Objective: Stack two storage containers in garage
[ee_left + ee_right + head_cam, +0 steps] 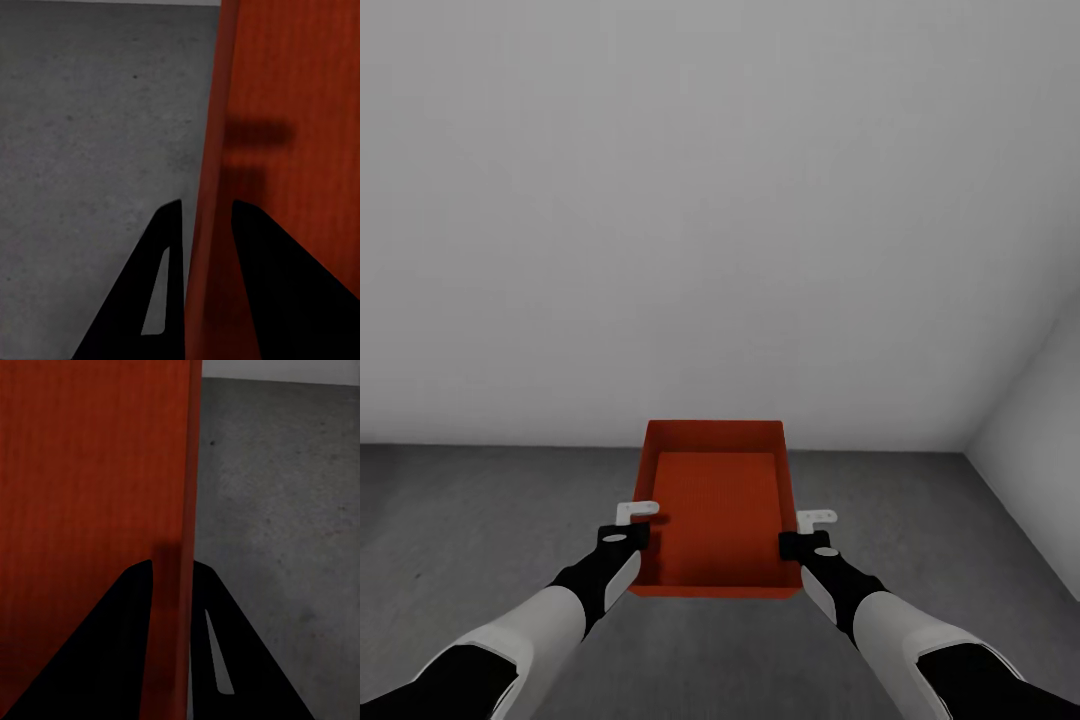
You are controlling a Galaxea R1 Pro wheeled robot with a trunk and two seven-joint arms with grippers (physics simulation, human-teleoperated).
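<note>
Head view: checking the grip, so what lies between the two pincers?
The storage container spans that stretch; the left pincer and right pincer each clamp a side wall, as both wrist views confirm.

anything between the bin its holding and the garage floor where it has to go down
Nothing visible. The storage container is held by both side walls, the left gripper and the right gripper each clamped over a wall. The dark grey floor around and ahead of it shows no object, up to the pale wall.
</note>
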